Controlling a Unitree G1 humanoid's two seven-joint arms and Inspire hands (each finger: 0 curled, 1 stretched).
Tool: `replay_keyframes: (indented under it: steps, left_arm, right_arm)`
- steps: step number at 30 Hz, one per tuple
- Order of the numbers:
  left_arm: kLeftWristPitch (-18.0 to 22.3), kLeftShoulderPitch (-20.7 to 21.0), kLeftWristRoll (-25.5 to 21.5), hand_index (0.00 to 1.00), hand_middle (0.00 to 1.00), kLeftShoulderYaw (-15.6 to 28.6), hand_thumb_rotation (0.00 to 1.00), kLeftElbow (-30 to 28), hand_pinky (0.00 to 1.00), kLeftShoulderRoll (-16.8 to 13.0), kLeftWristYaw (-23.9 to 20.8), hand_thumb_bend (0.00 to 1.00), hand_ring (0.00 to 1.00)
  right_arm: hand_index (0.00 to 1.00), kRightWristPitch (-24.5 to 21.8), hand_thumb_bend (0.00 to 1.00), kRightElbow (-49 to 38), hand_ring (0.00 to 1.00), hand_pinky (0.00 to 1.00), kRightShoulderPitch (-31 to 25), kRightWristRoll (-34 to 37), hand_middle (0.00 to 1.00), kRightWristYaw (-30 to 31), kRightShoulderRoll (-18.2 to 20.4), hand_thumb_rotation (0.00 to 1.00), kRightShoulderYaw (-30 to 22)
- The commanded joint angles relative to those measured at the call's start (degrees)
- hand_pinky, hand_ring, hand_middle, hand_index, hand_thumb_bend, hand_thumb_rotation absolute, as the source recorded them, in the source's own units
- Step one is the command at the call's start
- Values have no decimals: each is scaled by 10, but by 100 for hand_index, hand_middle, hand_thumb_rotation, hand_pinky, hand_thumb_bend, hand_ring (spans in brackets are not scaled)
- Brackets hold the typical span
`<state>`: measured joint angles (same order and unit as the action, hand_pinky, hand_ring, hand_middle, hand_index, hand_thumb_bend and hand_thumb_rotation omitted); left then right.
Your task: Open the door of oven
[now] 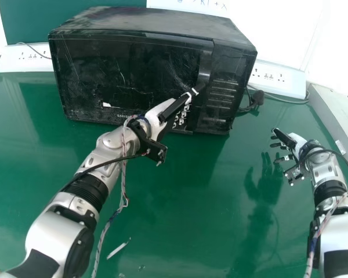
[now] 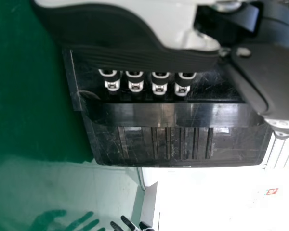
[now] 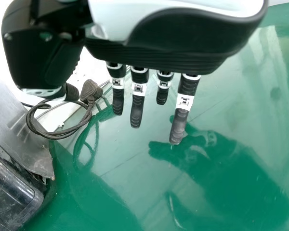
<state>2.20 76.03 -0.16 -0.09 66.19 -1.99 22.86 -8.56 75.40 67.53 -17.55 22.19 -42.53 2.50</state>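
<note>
The black oven (image 1: 127, 75) stands at the back with its door closed; its upright handle (image 1: 202, 104) is toward the door's right side. My left hand (image 1: 159, 113) is at the handle from the left, with the thumb reaching to it. In the left wrist view the bent fingers of my left hand (image 2: 135, 82) meet the edge of the handle (image 2: 173, 114), and their tips are hidden there. My right hand (image 1: 296, 145) is held over the table to the right of the oven, and the right wrist view has this hand (image 3: 183, 101) with straight, spread fingers.
Power strips (image 1: 275, 78) lie behind the oven on both sides. A black plug and cable (image 1: 256, 98) are beside its right side. A grey box-like edge (image 1: 336, 110) borders the green table (image 1: 185, 202) at the right. A small white strip (image 1: 119, 248) lies near the front left.
</note>
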Motion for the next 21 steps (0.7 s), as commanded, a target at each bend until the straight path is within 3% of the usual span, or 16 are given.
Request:
replay_keyframes:
  steps: [1,10,13,21]
  left_arm:
    - [5,19,4,96,94,-2,92,9,94,15,0,100,98]
    - [7,29,10,96,93,-3,92,22,89,21,-6,100,97]
    - [9,32,11,97,93,-2,92,29,88,22,-11,100,96]
    - [15,38,19,97,92,-2,92,43,87,26,-22,100,95]
  right_arm:
    - [89,-17,53,22,74,61,-31,0,81,17,26,56,4]
    - [89,-15,55,22,75,61,-32,1,82,24,25,58,3]
    - [88,-17,53,22,74,60,-33,4,80,10,27,54,-1]
    - [89,-14,54,23,74,59,-32,0,80,17,27,60,5]
